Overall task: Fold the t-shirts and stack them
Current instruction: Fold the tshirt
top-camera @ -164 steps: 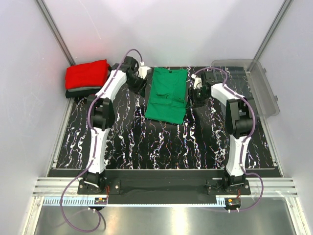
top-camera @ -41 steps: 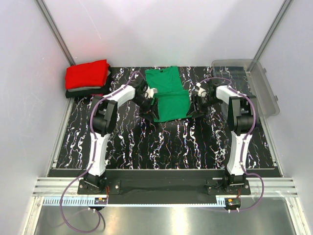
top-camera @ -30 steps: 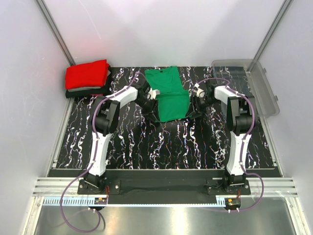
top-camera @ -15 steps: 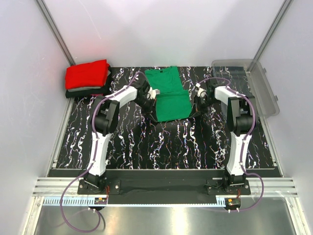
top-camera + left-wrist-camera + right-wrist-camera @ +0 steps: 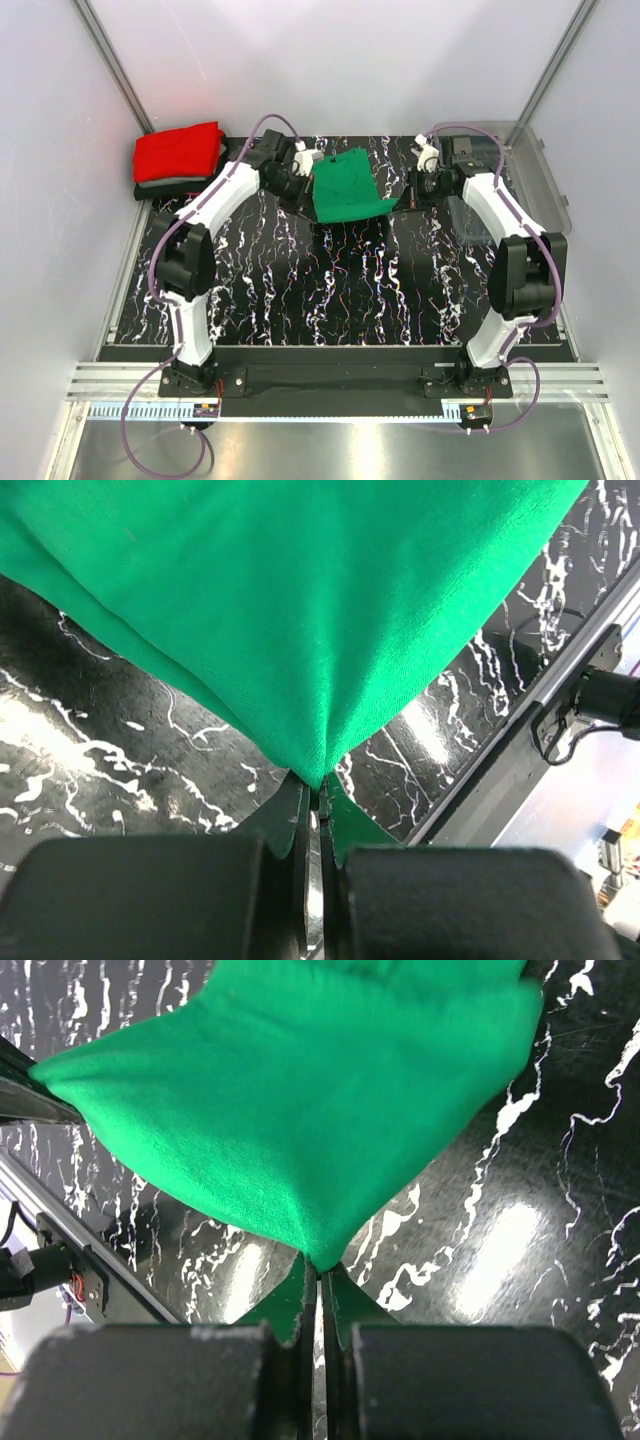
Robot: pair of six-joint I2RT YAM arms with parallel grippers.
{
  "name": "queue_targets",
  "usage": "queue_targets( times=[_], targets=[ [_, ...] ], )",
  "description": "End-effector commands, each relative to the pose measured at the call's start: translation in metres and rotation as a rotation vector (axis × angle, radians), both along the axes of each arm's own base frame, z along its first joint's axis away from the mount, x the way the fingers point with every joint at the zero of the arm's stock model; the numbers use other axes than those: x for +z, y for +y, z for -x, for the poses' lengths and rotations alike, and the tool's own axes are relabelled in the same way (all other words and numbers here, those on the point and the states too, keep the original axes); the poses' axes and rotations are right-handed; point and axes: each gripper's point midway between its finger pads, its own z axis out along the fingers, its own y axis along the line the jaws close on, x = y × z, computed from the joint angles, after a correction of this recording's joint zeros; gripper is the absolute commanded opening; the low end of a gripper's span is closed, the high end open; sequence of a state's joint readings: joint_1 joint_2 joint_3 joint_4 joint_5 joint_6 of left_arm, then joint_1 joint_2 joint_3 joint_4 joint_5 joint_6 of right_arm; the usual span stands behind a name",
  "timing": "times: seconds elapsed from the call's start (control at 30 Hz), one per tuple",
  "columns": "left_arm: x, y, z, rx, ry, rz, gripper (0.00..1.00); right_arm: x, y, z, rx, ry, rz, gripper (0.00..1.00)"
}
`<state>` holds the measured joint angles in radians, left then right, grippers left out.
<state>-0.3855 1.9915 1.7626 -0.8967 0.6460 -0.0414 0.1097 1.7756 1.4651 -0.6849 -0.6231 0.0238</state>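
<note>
Top external view: I am pinching the green shirt [image 5: 345, 185] at upper centre by two corners, left gripper [image 5: 308, 203] and right gripper [image 5: 404, 203] both clamped on cloth, held edge running left-right between them, red shirt [image 5: 178, 152] lying upper left, nearer the left gripper.

Your top view looks steeply down from high above and well back from the bright green cotton t-shirt [image 5: 345, 185]. It takes in the whole black, white-veined marble-pattern worktop [image 5: 330, 290] around that shirt. Your left wrist view sits right up against the shirt's left corner, looking along the pinched left gripper [image 5: 312, 802] at cloth and the worktop beneath. Your right wrist view does likewise at the shirt's right corner, along the right gripper [image 5: 320, 1278]. All three views share the shirt and the worktop just beside it.
</note>
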Motion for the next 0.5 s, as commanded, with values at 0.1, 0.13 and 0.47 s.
queue_targets(
  times=[0.1, 0.13, 0.47],
  targets=[
    [0.039, 0.017, 0.016, -0.003, -0.084, 0.006, 0.00, 0.041, 0.004, 0.013, 0.032, -0.101, -0.014, 0.01],
    [0.041, 0.018, 0.019, -0.003, -0.084, 0.008, 0.00, 0.050, 0.006, 0.015, 0.036, -0.116, -0.014, 0.00],
    [0.038, 0.027, 0.041, -0.002, -0.075, 0.001, 0.00, 0.053, 0.027, 0.019, 0.128, -0.163, -0.002, 0.00]
  ],
)
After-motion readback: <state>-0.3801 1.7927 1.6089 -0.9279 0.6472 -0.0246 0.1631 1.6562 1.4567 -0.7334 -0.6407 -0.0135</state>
